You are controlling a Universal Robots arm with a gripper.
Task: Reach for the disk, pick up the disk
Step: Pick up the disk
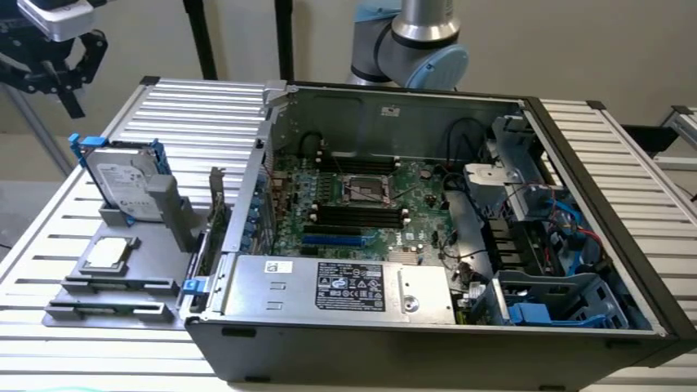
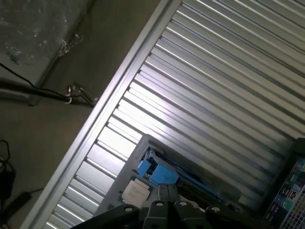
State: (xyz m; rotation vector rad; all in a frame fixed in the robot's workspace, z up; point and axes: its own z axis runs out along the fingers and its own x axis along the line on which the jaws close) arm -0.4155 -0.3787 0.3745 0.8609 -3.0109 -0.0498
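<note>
The disk (image 1: 123, 181) is a silver-grey hard drive with a white label in a bright blue caddy. It stands on edge in a grey holder (image 1: 120, 273) on the slatted table, at the exterior view's left. My gripper (image 1: 74, 98) hangs well above and behind it, apart from it, near that view's upper left corner. In the wrist view the blue caddy of the disk (image 2: 159, 172) lies just beyond my gripper (image 2: 167, 192), whose fingers are shut together with nothing between them.
An open computer case (image 1: 436, 343) with motherboard, cables and a silver power supply (image 1: 348, 286) sits right of the holder. A small square silver chip (image 1: 109, 255) lies on the holder's base. The slatted metal table (image 1: 196, 106) ends at an edge (image 2: 114, 95), with floor beyond.
</note>
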